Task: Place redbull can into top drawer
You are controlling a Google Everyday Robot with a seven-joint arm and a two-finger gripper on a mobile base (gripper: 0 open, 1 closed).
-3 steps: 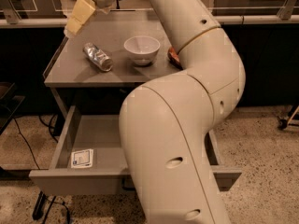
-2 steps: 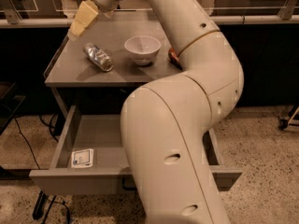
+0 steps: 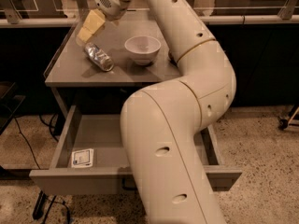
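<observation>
The redbull can (image 3: 98,57), slim and silver, lies on its side on the grey table top (image 3: 70,71), left of the white bowl. My gripper (image 3: 89,26) hangs just above and behind the can, at its far end, not touching it. The top drawer (image 3: 100,136) is pulled open below the table, with a white sticker (image 3: 82,157) on its floor at the left; my arm covers its middle.
A white bowl (image 3: 142,48) stands on the table right of the can. A dark orange-red object (image 3: 171,58) peeks out behind my arm. My large arm (image 3: 187,101) fills the centre. Black cables (image 3: 28,143) run on the speckled floor at the left.
My gripper has moved down and to the right, closer to the can. The can, the bowl and the drawer have not moved.
</observation>
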